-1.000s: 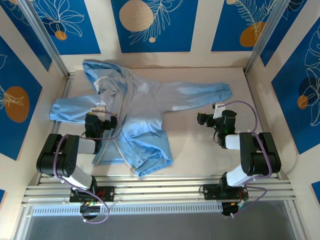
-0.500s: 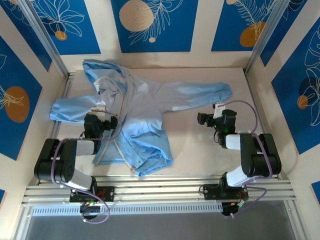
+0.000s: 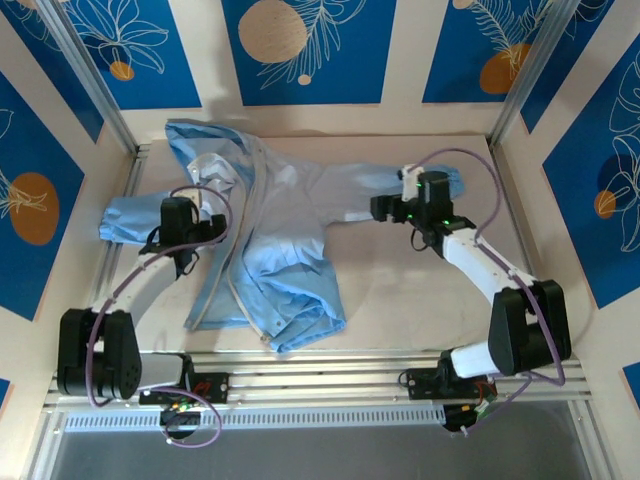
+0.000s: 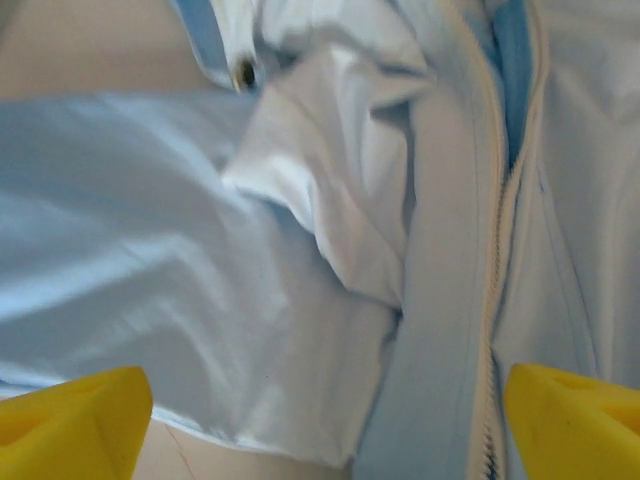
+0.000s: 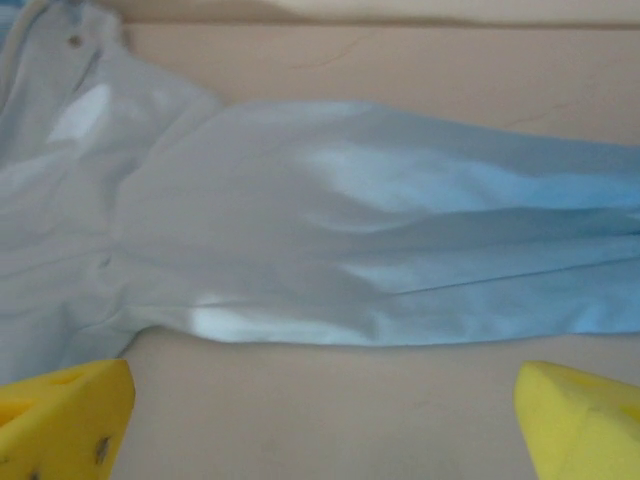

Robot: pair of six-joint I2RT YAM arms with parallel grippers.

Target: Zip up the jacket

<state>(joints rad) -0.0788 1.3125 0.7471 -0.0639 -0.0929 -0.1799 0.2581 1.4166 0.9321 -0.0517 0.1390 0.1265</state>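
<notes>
The jacket (image 3: 270, 240) lay open across the left and far part of the worktop (image 3: 420, 290). Its hood (image 3: 200, 145) pointed to the far left corner, one sleeve (image 3: 130, 215) ran toward the left edge, and the other sleeve (image 5: 400, 250) stretched toward the right edge. The hem sat close to the near edge. The zipper strip (image 4: 492, 300) ran unjoined down the front, with the pale lining folded back beside it.

The left claw (image 3: 188, 238) hung over the jacket near the left sleeve's shoulder. Its yellow fingers (image 4: 75, 415) were spread wide with nothing between them, and the zipper lay just inside its right finger. The right claw (image 3: 383, 210) hovered above the other sleeve, also released and empty, with bare worktop under its fingertips.

This looked like the reaching stage: no fabric was gripped and the zipping itself had not begun. The next move probably called for the left claw to drop onto the front edge by the zipper and pinch only that layer. The right claw would need to hold or straighten the other side so the two zipper halves could be lined up at the hem. The thin cloth might bunch under a careless pinch.
</notes>
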